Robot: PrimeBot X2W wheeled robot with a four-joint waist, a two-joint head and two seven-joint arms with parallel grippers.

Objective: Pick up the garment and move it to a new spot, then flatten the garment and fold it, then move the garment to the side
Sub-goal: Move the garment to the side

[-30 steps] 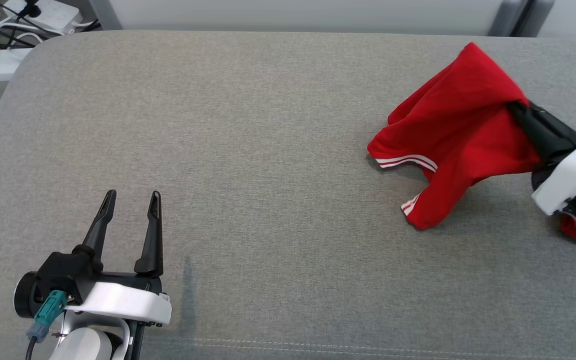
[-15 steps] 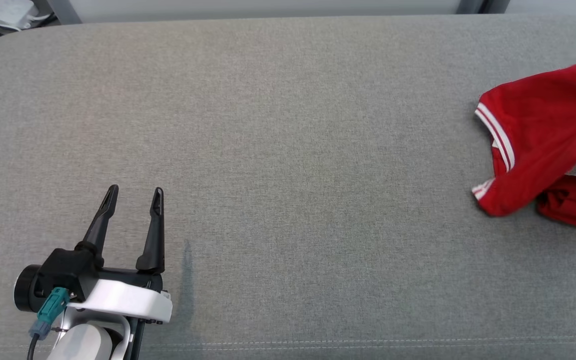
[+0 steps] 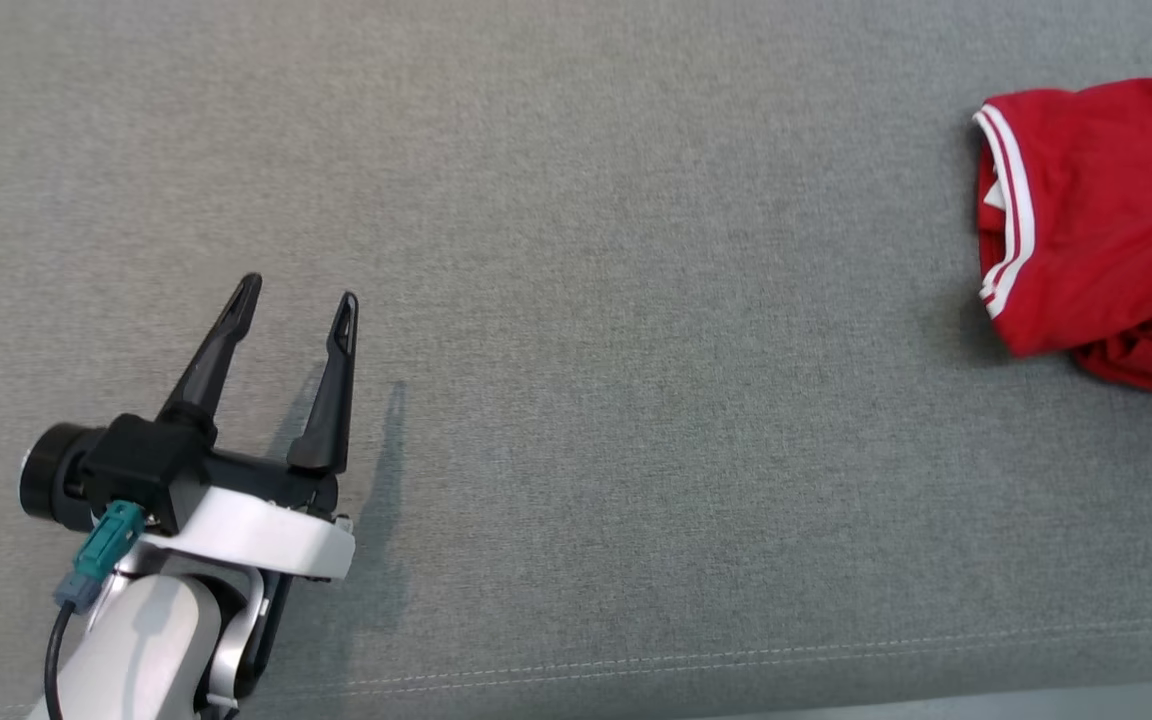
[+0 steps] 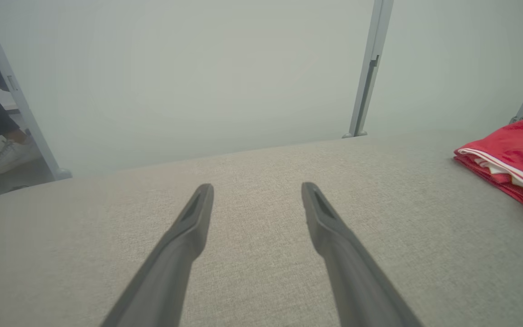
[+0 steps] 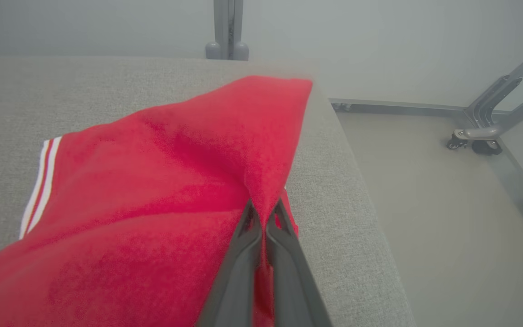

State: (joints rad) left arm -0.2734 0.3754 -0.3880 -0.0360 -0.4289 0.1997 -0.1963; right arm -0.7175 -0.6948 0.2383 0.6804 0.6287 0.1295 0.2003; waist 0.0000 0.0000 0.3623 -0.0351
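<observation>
The grey fabric-covered desk (image 3: 576, 300) is bounded by pale panels (image 4: 198, 68) held between metal posts (image 4: 370, 68), beside a grey floor (image 5: 425, 181).

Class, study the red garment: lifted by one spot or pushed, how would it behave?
Probably floppy: the garment drapes in folds from where the right fingers pinch it. Likely light, since that thin pinch tents it. Pushed, it would probably bunch rather than slide on the woven table.

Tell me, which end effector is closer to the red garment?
Right. The right end effector is shut on a fold of the red garment; the left end effector hangs open over the grey surface, far to the garment's left.
</observation>
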